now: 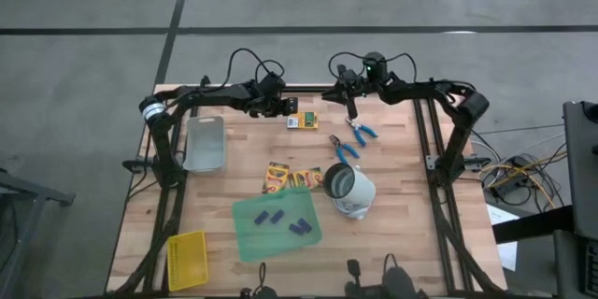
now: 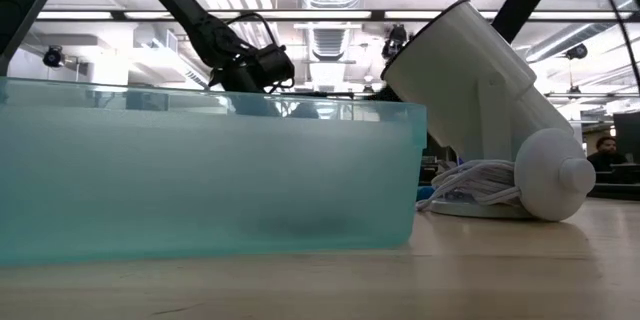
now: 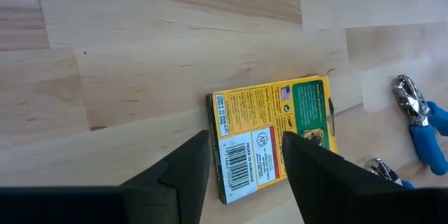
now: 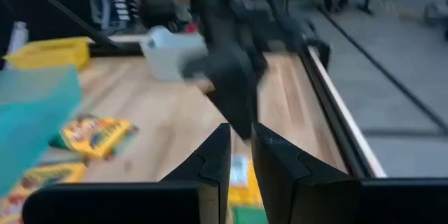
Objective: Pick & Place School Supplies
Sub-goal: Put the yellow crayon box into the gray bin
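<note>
On the counter, near its middle, a white lamp-like device lies tipped over. Beside it, toward the near edge, a green bin carries several purple pieces. A grey tray sits by the left edge, a yellow basket in the near left corner. Two crayon boxes lie just beyond the bin. A third crayon box lies near the far edge, under the left hand, whose fingers stand part open, above it without gripping. Two blue-handled tools lie right of that box. Above them, the right hand hangs narrow and empty.
</note>
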